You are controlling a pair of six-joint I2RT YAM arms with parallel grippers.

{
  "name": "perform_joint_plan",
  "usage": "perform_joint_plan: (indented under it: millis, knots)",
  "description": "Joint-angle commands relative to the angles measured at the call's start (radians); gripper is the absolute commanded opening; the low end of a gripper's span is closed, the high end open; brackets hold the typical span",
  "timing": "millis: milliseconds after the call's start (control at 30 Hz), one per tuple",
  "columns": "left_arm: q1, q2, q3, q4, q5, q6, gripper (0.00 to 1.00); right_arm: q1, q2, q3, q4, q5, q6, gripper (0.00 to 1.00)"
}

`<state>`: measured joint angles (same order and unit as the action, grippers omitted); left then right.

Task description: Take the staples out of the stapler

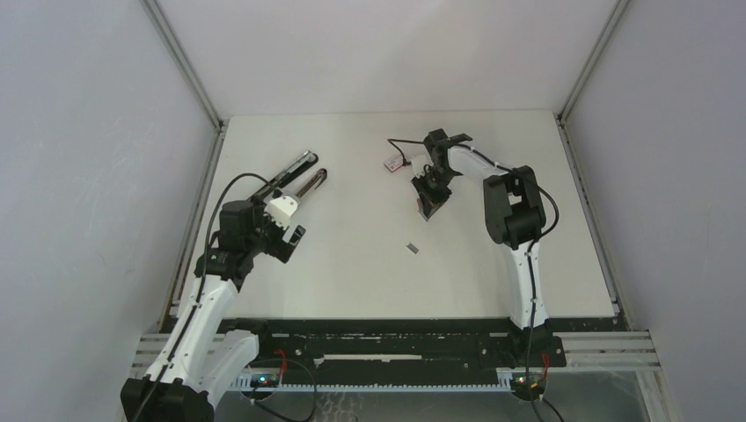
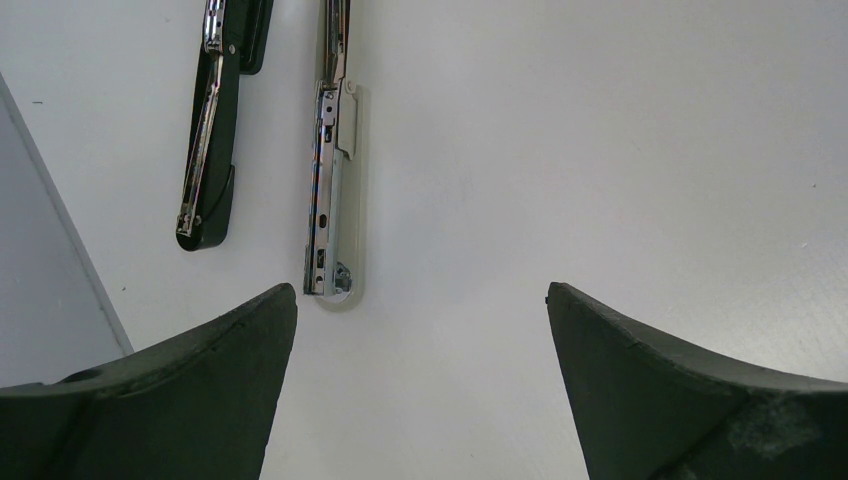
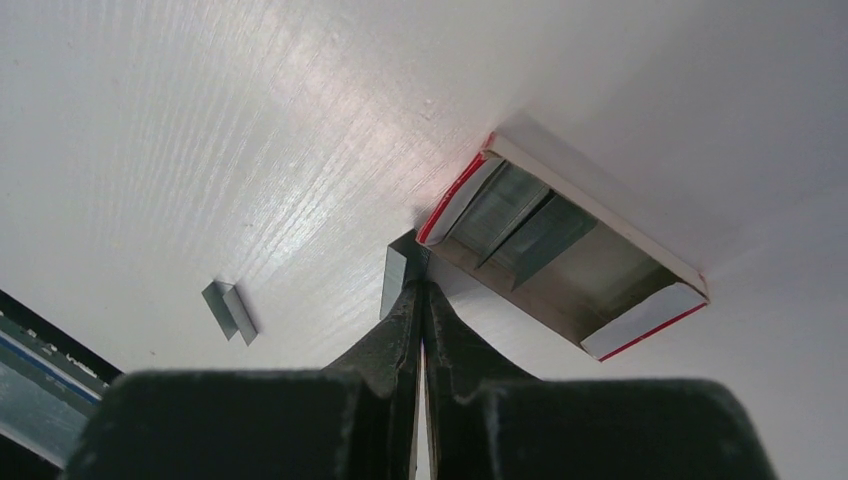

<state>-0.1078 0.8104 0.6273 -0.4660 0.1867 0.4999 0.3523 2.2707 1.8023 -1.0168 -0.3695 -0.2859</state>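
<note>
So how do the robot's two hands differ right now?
The left hand is wide open; the right hand is shut. The left hand faces the opened stapler, short of it and touching nothing; the right hand's tips meet a staple strip beside the box, though whether they grip it is unclear. Both are black.

- The stapler (image 1: 290,171) lies spread open near the left wall (image 1: 106,176); only a narrow gap separates it from another stapler.
- The middle of the table (image 1: 352,281) offers wide passage; only the staples (image 1: 412,249) lie there.
- The red-and-white box (image 3: 560,245) sits just ahead of the right gripper (image 3: 420,288), obstructing that side.
</note>
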Motion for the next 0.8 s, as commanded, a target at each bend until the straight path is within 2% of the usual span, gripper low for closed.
perform_joint_plan:
  millis: [0, 400, 767]
  knots:
    - [0.005, -0.009, -0.008, 0.024, 0.008, 0.007, 1.0, -0.003, 0.067, -0.017, -0.05, 0.025, -0.063, 0.0]
    - [0.006, -0.012, -0.008, 0.025, 0.006, 0.009, 1.0, -0.022, 0.067, -0.017, -0.049, 0.097, -0.067, 0.01]
    - [0.005, -0.016, -0.009, 0.023, 0.004, 0.006, 1.0, -0.044, 0.075, 0.009, -0.073, 0.054, -0.04, 0.03]
